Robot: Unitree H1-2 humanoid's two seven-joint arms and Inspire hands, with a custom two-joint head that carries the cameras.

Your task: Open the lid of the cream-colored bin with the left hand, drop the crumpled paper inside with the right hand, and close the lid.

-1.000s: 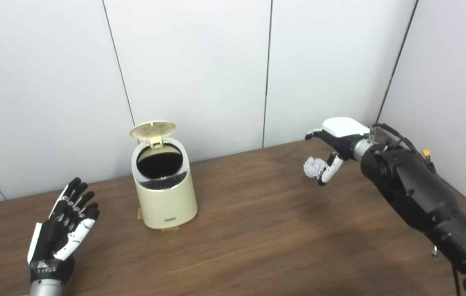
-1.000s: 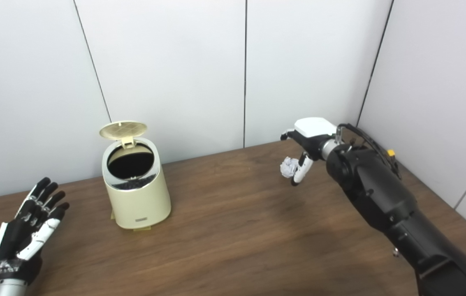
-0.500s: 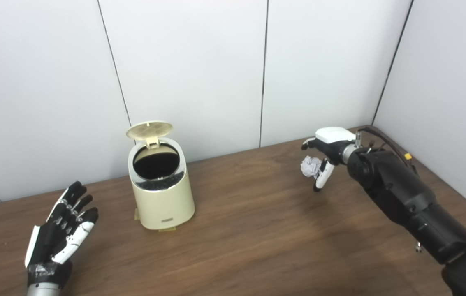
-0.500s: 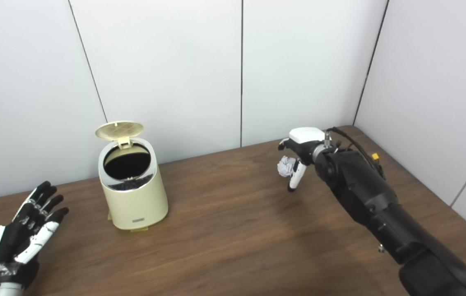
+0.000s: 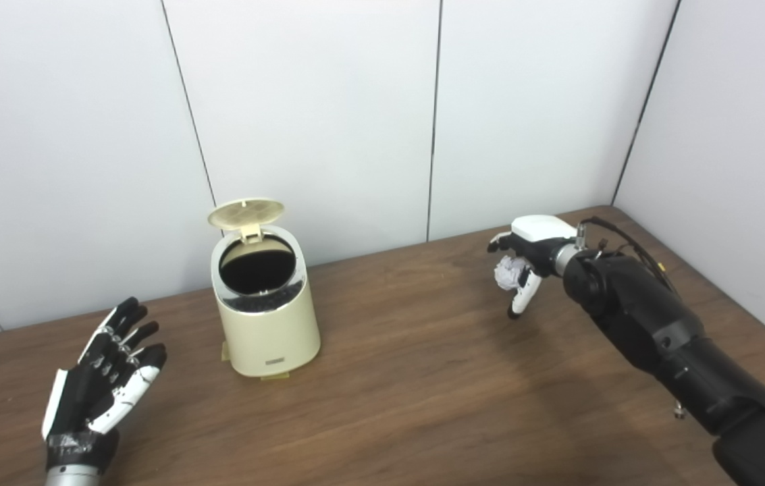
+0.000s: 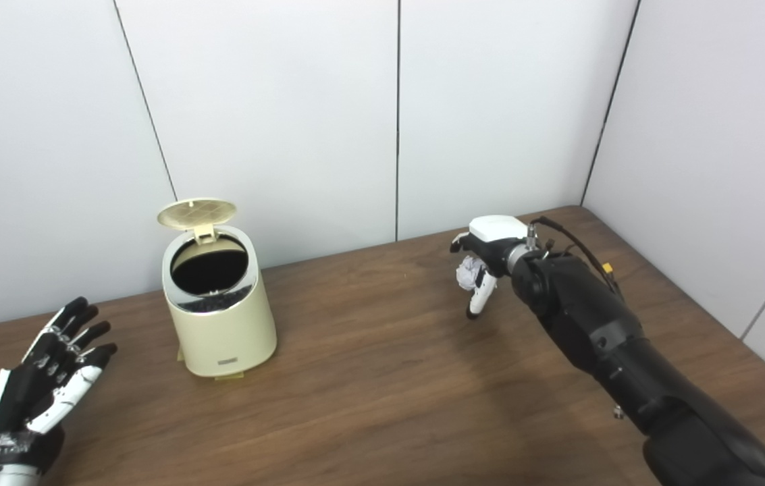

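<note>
Right robot hand [image 5: 524, 260] reaches around the crumpled paper [image 5: 506, 273] far right, ready to grasp. Left robot hand [image 5: 102, 385] rests released near left of the bin [image 5: 266, 317], its lid [image 5: 246, 211] already raised

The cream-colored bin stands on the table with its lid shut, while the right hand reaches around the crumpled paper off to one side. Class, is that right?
Not quite. The cream-colored bin has its lid raised, leaving the dark mouth uncovered, as the left eye view shows. The rest holds: the right hand reaches around the crumpled paper off to one side.
</note>
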